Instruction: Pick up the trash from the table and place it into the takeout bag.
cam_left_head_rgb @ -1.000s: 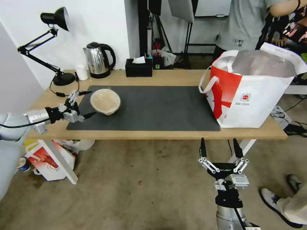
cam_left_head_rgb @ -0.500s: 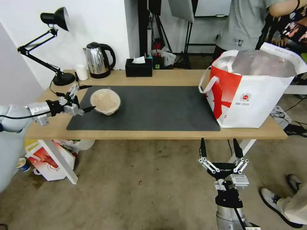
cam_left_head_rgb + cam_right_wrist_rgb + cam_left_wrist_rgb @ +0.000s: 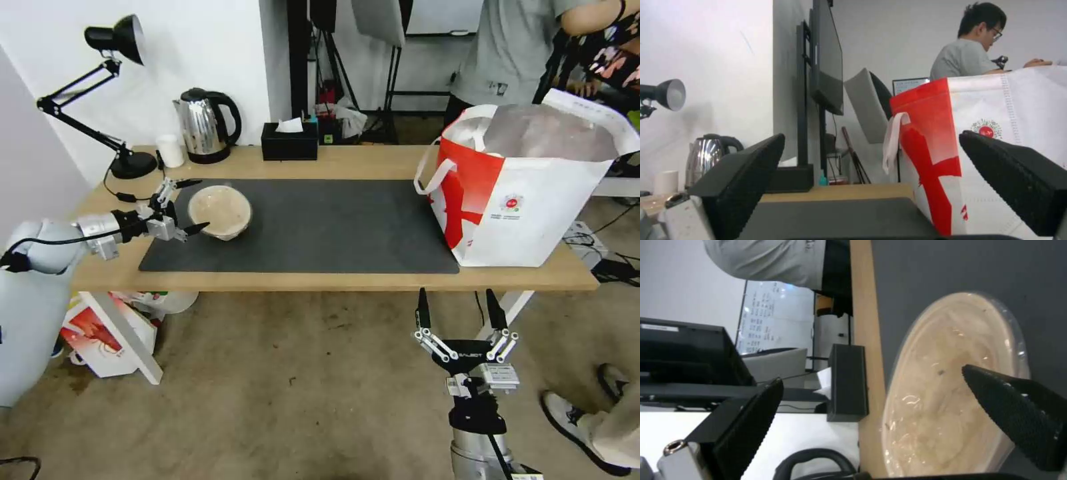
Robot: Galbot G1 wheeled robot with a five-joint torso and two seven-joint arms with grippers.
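The beige bowl (image 3: 220, 211) sits upright on the grey mat (image 3: 320, 227) near the mat's left end, on the desk (image 3: 373, 162). The left end effector (image 3: 183, 205) is at the bowl's left side with its fingers spread wide, one black tip beyond the bowl's far rim and the other by its near rim; whether either tip touches the bowl cannot be told. In the left wrist view the bowl (image 3: 951, 386) lies between the two fingertips (image 3: 1018, 413), its inside glossy and smeared. The bag (image 3: 527, 193) stands at the mat's right end, well apart from the bowl, mouth open and foil lining showing; its round red logo has small print below, too small to read. The right end effector (image 3: 458, 312) hangs released in front of the desk's front edge, toward the mat's right end, and its body reads "GALBOT".
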